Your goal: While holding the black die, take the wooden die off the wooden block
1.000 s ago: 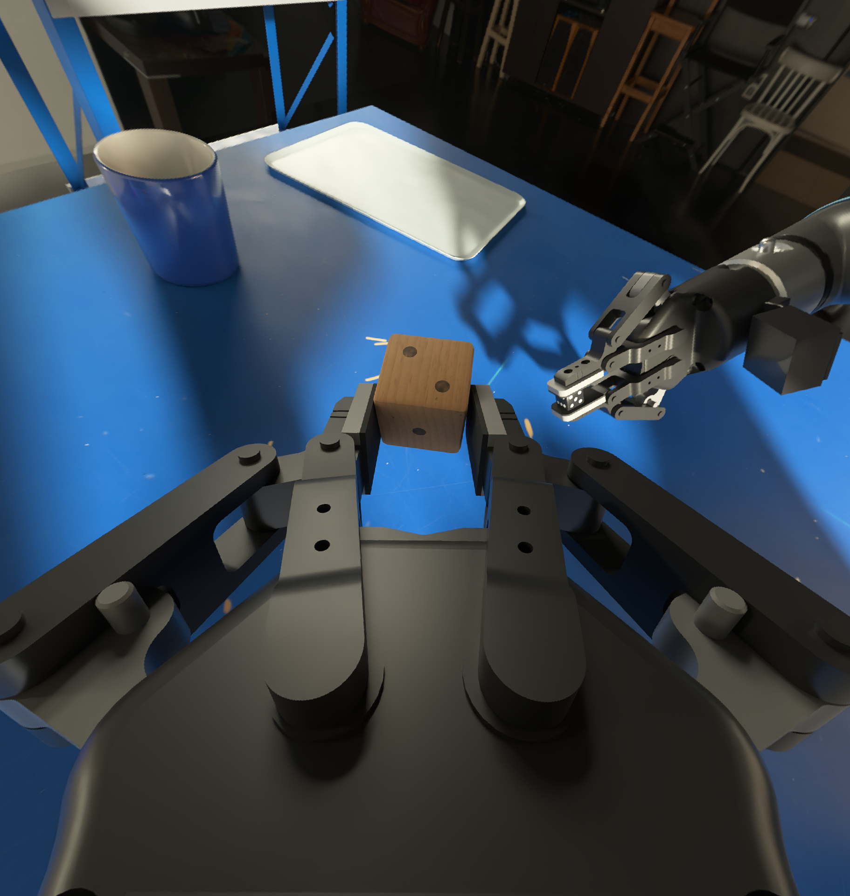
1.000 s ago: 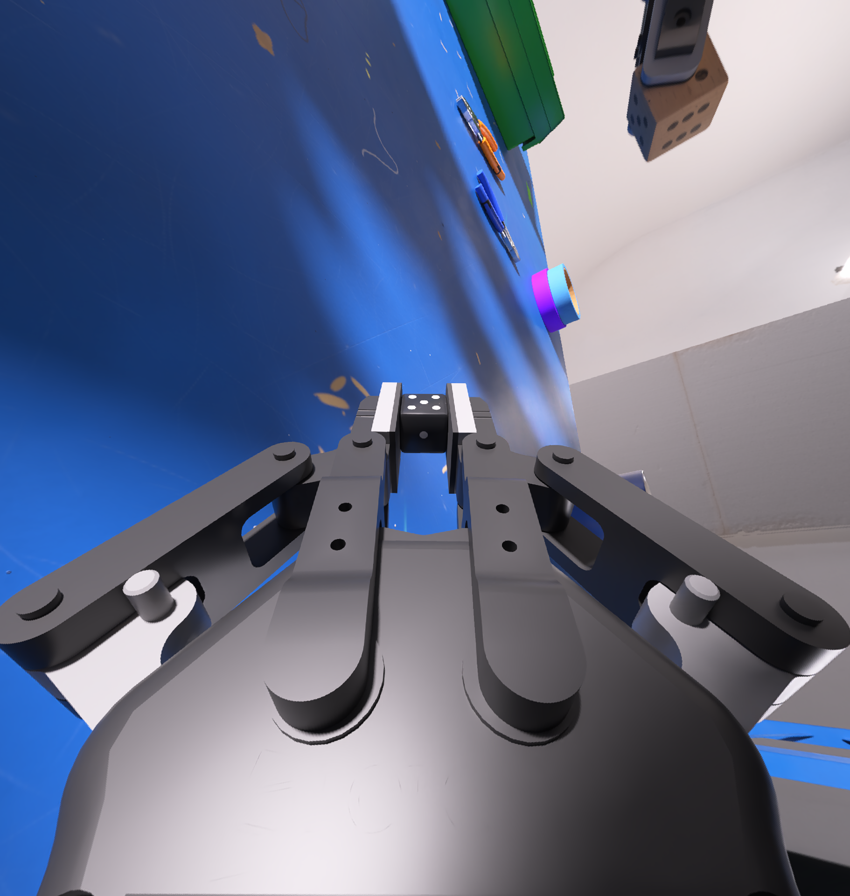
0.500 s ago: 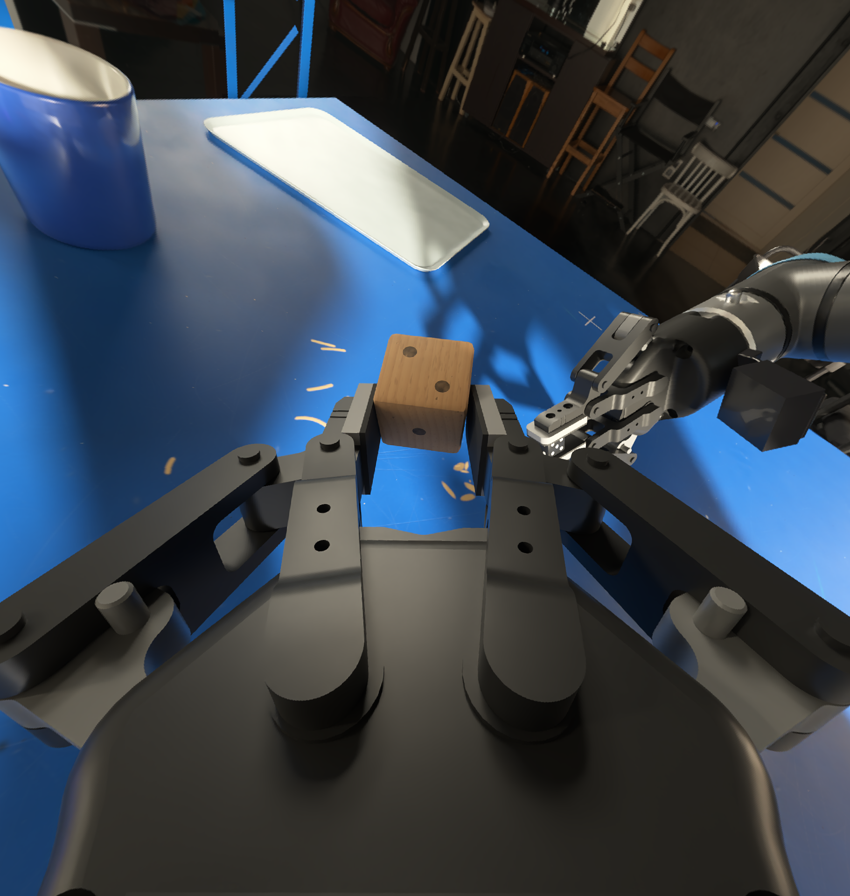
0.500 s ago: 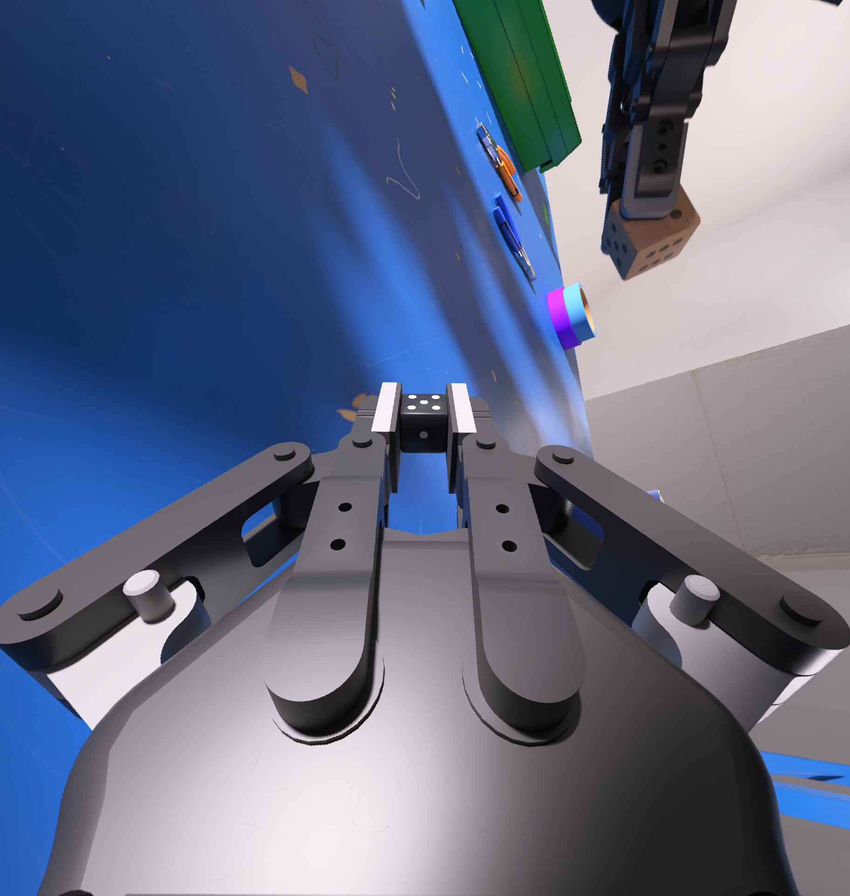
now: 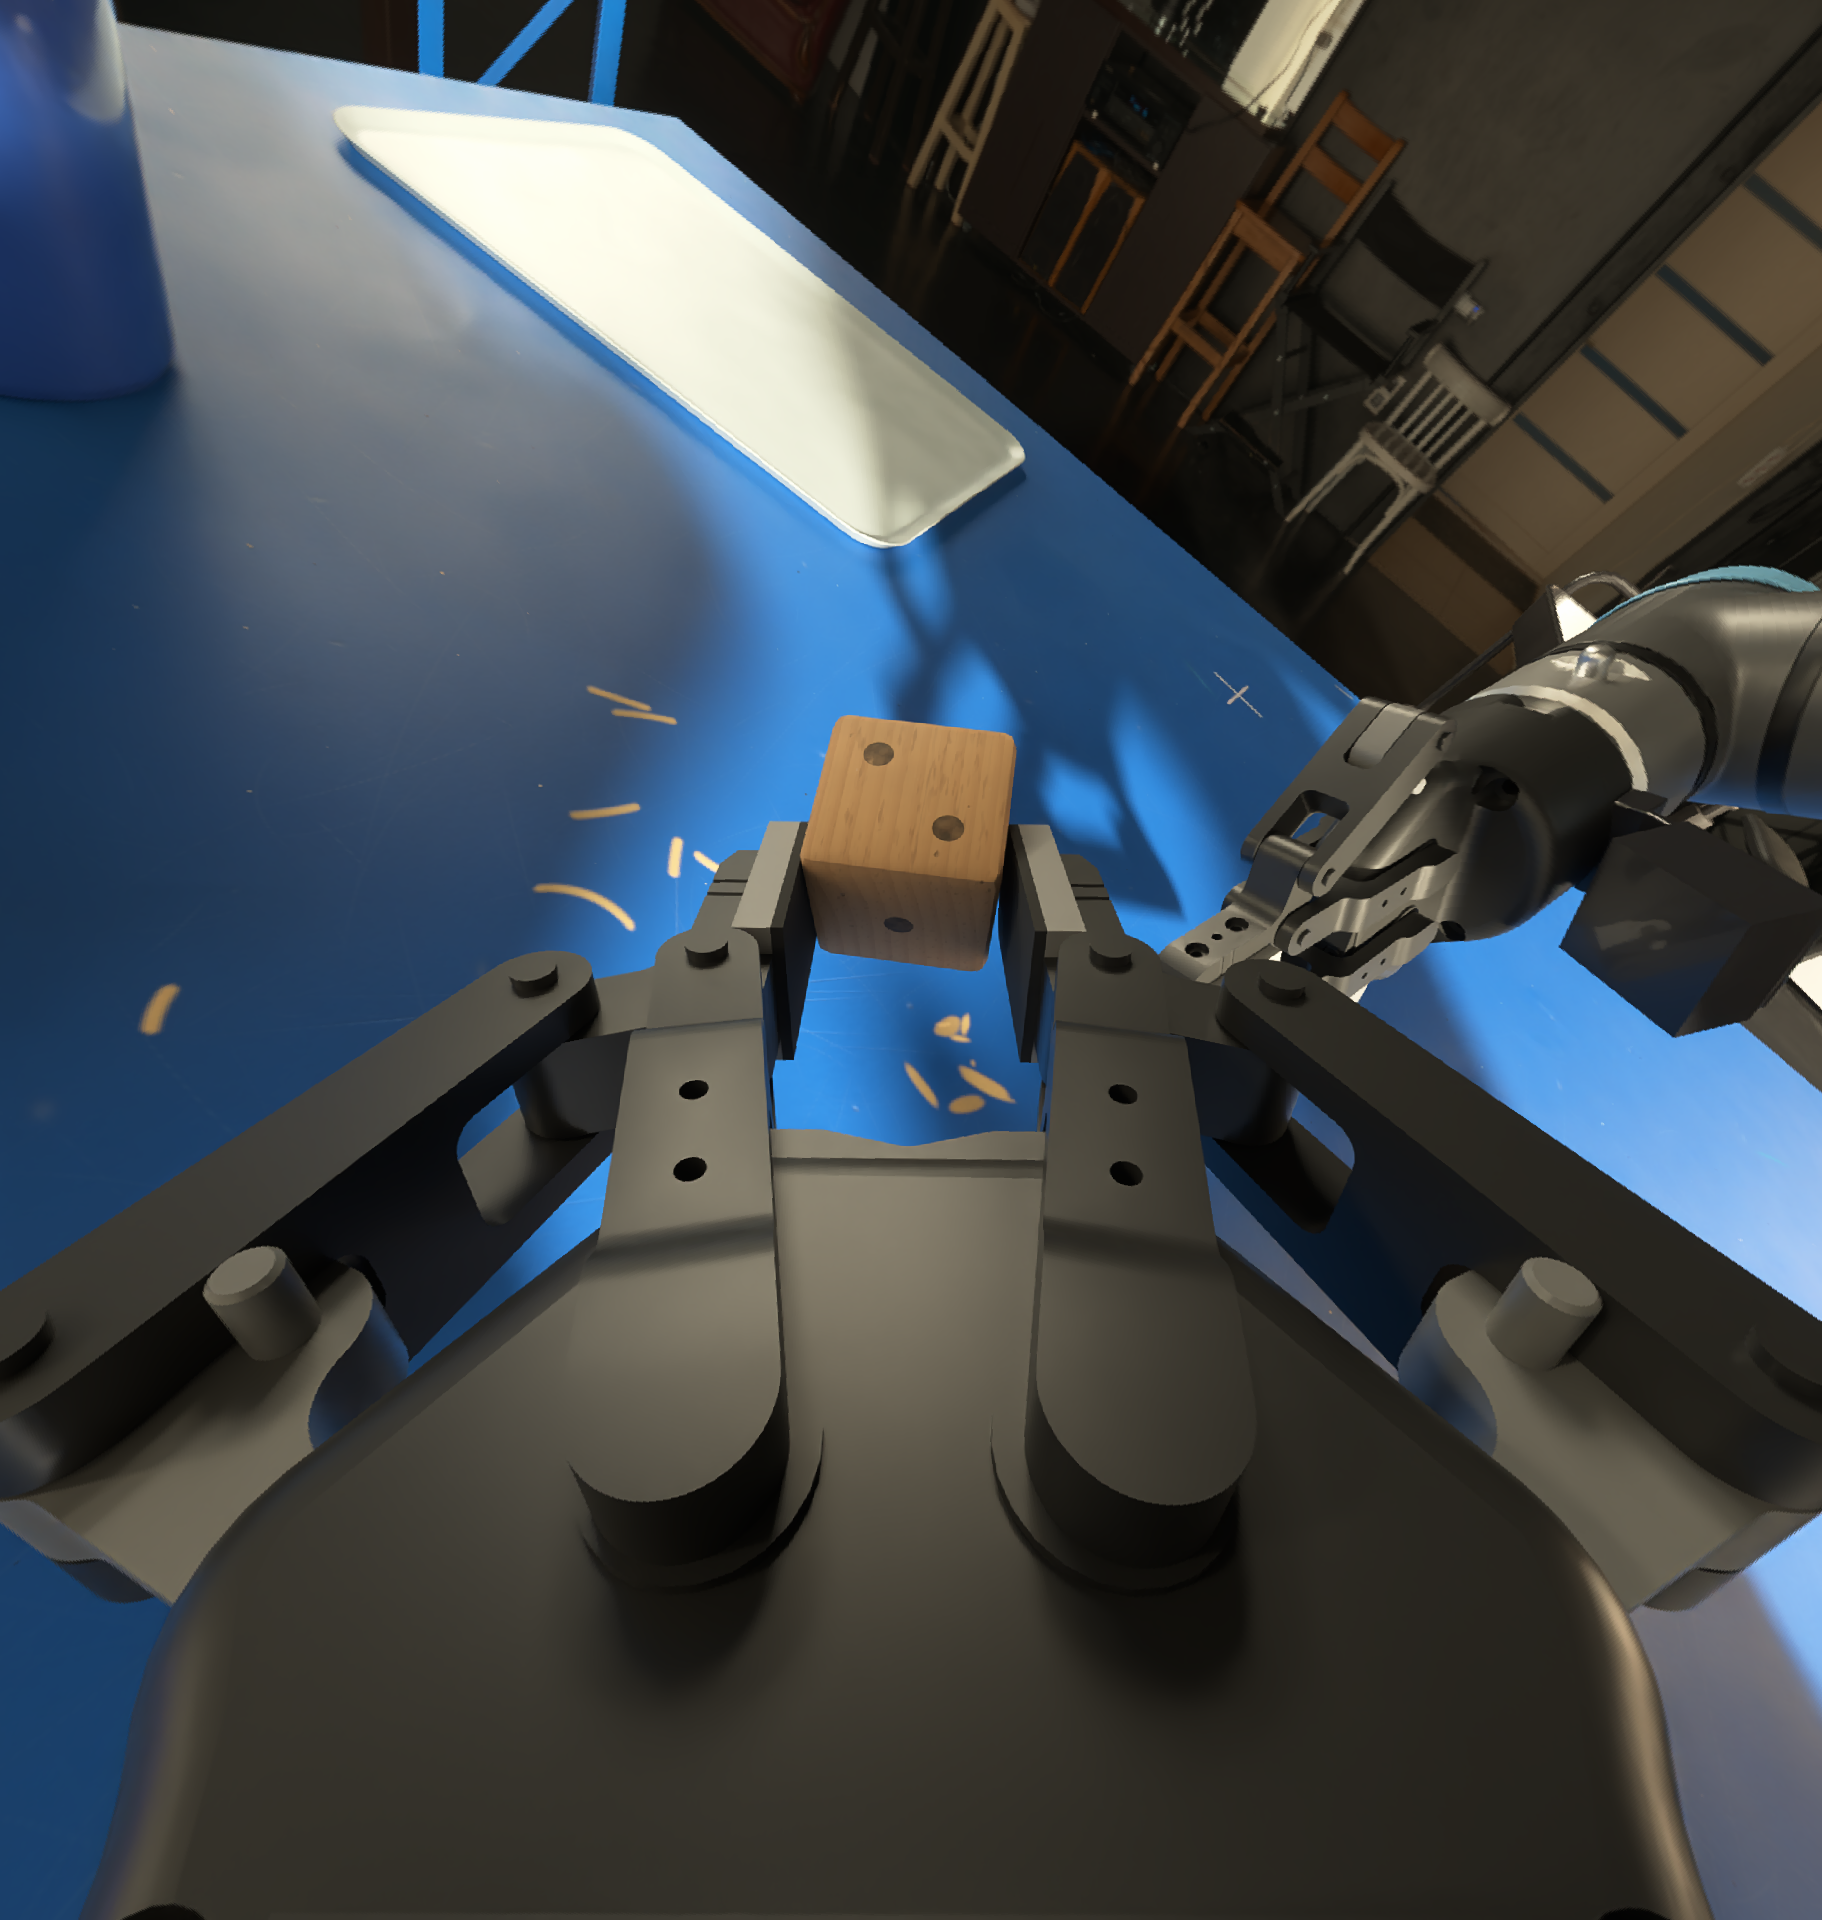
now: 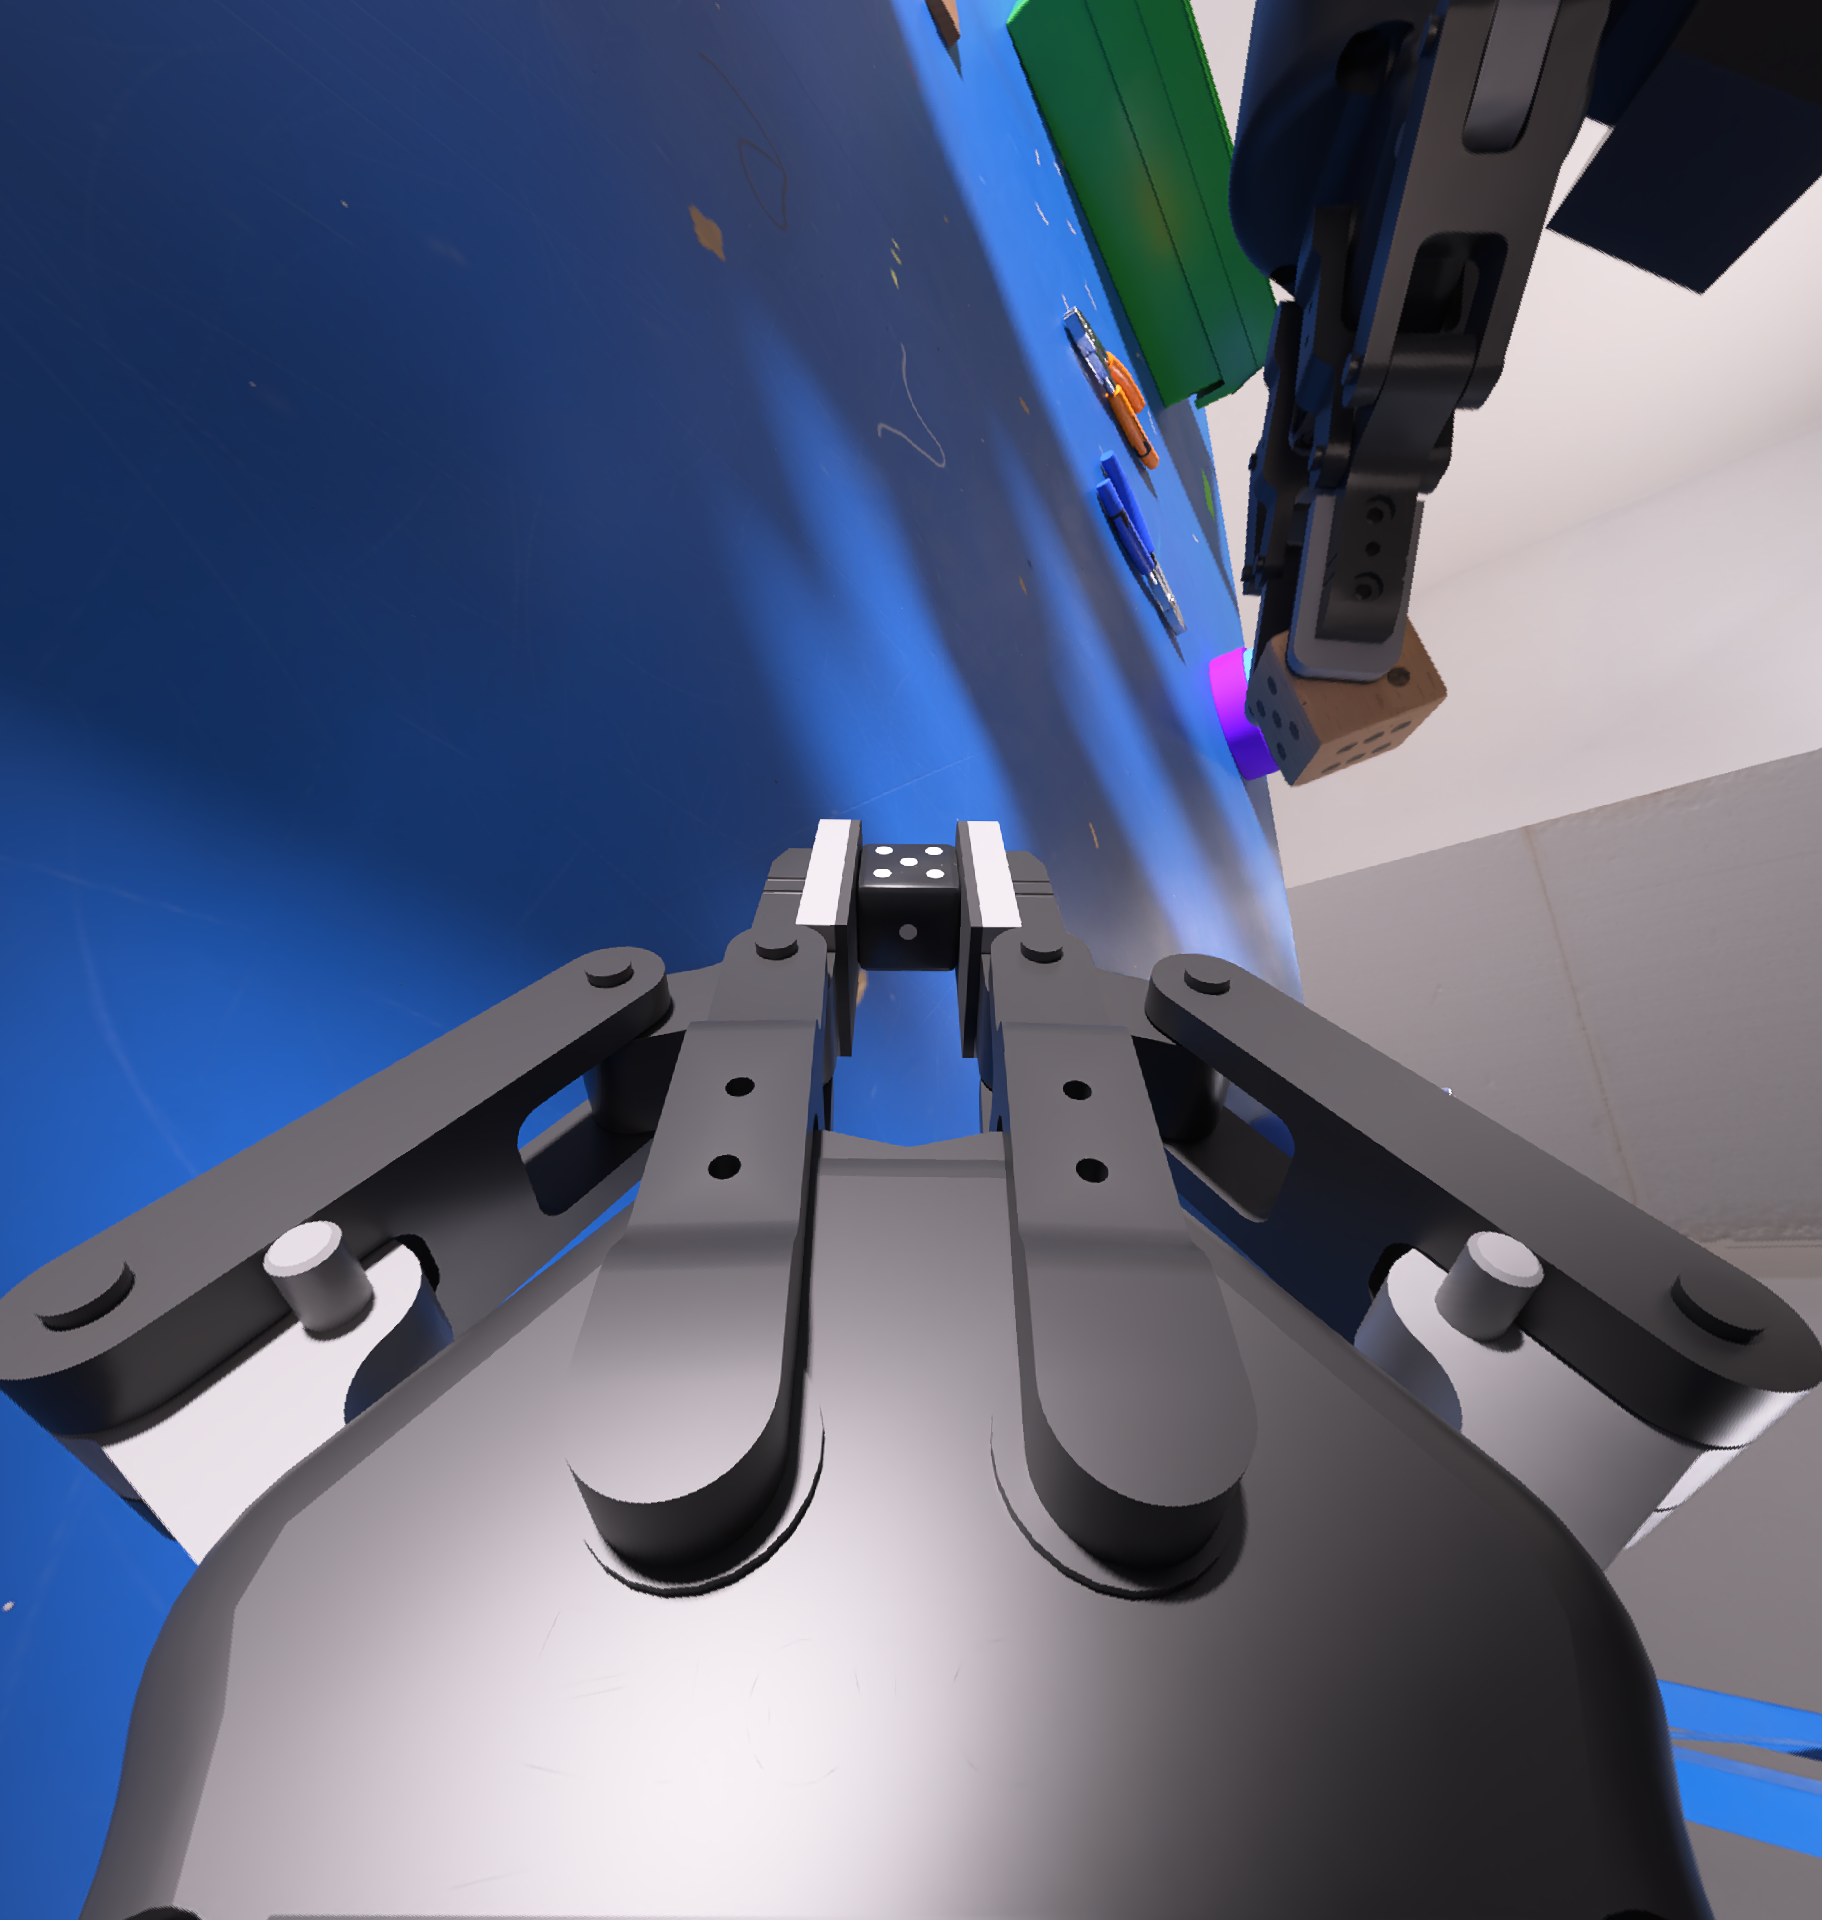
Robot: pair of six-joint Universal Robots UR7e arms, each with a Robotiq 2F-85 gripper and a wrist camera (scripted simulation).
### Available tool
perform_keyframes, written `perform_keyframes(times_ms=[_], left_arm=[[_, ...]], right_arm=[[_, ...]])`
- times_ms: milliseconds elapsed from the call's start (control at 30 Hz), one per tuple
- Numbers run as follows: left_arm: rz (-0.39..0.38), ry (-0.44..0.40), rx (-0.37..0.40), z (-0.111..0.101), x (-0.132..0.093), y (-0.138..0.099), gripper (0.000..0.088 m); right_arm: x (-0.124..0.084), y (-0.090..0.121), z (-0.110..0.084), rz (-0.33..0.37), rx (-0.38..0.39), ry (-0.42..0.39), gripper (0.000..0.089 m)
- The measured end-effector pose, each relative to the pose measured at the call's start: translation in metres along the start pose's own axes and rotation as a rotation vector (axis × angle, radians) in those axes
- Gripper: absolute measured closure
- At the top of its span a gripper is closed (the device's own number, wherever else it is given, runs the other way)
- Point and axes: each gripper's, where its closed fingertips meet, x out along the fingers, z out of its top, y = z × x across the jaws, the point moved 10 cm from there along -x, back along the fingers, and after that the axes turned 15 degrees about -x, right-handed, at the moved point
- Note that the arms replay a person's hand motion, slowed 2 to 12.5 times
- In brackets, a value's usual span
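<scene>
My left gripper (image 5: 902, 894) is shut on the wooden die (image 5: 907, 847) and holds it in the air above the blue table (image 5: 315, 623). The wooden die also shows in the right wrist view (image 6: 1343, 717), held by the left gripper at the upper right. My right gripper (image 6: 909, 883) is shut on the small black die (image 6: 907, 899) with white pips. The right gripper shows in the left wrist view (image 5: 1213, 945) close to the right of my left fingers. A corner of the wooden block is in view at the top edge of the right wrist view.
A white tray (image 5: 699, 312) lies at the far side and a blue cup (image 5: 45, 197) stands at the far left. Wood chips (image 5: 954, 1081) are scattered on the table. A green box (image 6: 1146, 187), pens (image 6: 1130, 520) and a purple tape roll (image 6: 1234, 717) lie near the table edge.
My left gripper with the wooden die has moved down and closer to the right gripper. The cup and tray slid up and left in its view. The right gripper still holds the black die.
</scene>
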Motion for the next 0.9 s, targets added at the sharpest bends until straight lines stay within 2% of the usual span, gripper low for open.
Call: perform_keyframes(times_ms=[533,900], left_arm=[[0.011,0.058,-0.009,-0.01,0.026,0.002,0.0559],[0.011,0.058,0.001,-0.012,0.031,0.0,0.0559]], right_arm=[[0.0,0.003,0.004,0.029,-0.015,-0.021,0.0734],[0.0,0.004,0.006,0.042,-0.018,-0.036,0.0734]])
